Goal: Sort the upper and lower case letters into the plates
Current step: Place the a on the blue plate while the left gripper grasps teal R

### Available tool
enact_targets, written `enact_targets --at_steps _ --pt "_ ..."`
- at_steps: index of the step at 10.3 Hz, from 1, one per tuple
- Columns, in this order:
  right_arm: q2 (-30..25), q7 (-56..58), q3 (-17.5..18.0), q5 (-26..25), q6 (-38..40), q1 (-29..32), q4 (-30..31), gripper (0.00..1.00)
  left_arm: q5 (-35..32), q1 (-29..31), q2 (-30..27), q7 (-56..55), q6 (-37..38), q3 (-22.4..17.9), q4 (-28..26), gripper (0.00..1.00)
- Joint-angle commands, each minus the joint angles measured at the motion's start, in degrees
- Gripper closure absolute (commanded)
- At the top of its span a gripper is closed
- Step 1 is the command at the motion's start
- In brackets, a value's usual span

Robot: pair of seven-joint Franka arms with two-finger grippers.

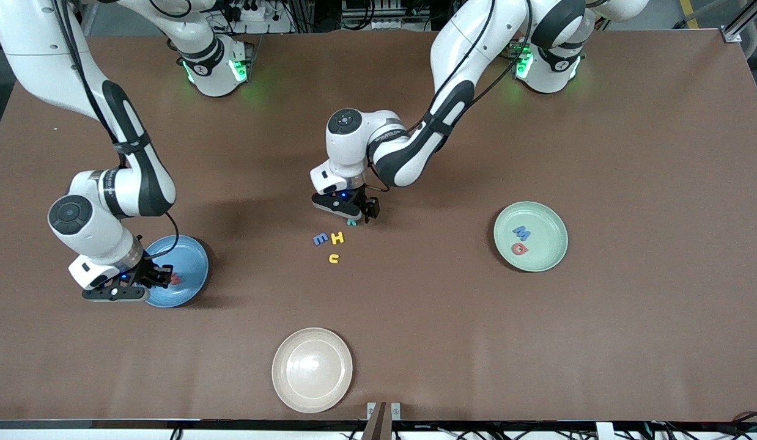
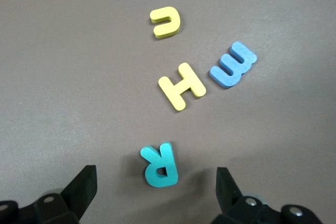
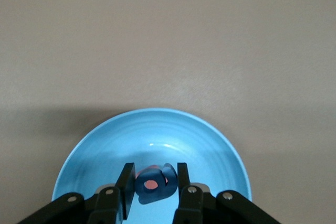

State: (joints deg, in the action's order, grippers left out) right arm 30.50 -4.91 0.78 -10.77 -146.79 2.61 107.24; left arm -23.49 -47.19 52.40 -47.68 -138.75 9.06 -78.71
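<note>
A brown table [image 1: 537,342] carries a mint plate [image 1: 546,256] with M and G, and a blue plate [image 1: 192,263], over which the right gripper [image 3: 152,184] pinches a blue letter [image 3: 157,179]. The left gripper [image 2: 156,182], jaws apart, straddles the teal R [image 2: 159,165]; beside it lie H [image 2: 181,85], m [image 2: 233,64], u [image 2: 166,21].

Blue plate [image 1: 192,260] partly hidden under right claw [image 1: 164,276]; letters [image 3: 152,183] between its fingers unreadable.

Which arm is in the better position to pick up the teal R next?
The left arm. Its open claw hangs just over the teal R on the table, fingers either side. The right claw is busy over the blue plate, closed on a dark blue letter.
</note>
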Motion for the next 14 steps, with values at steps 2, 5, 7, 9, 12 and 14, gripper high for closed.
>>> enact_targets --at_steps 2,5,7,9,12,14 --pt "-0.88 -0.01 0.72 -1.1 1.5 0.46 1.13 0.0 -1.38 -0.1 1.04 -1.28 -0.12 -0.71 1.36 0.3" --pt "-0.97 -0.1 1.59 -0.83 1.68 -0.06 1.04 0.0 -1.03 -0.36 1.74 -3.99 -0.12 -0.8 1.36 0.43" --pt "-0.97 -0.19 3.09 -0.57 1.85 0.02 1.13 0.0 -1.03 -0.27 2.0 -4.62 -0.12 -0.8 1.36 0.49" --pt "-0.88 -0.72 4.75 -0.57 3.34 -0.07 1.13 0.0 -0.94 -0.1 1.92 -5.15 -0.12 -0.8 1.36 0.68" --pt "-0.7 -3.69 7.74 1.18 5.63 -0.24 1.13 0.0 1.41 0.61 1.13 -4.97 0.49 -0.8 1.36 0.95" --pt "-0.53 -10.17 9.67 1.72 7.56 -1.46 1.13 0.0 3.8 3.05 -0.97 -4.27 5.03 -0.71 1.36 1.0"
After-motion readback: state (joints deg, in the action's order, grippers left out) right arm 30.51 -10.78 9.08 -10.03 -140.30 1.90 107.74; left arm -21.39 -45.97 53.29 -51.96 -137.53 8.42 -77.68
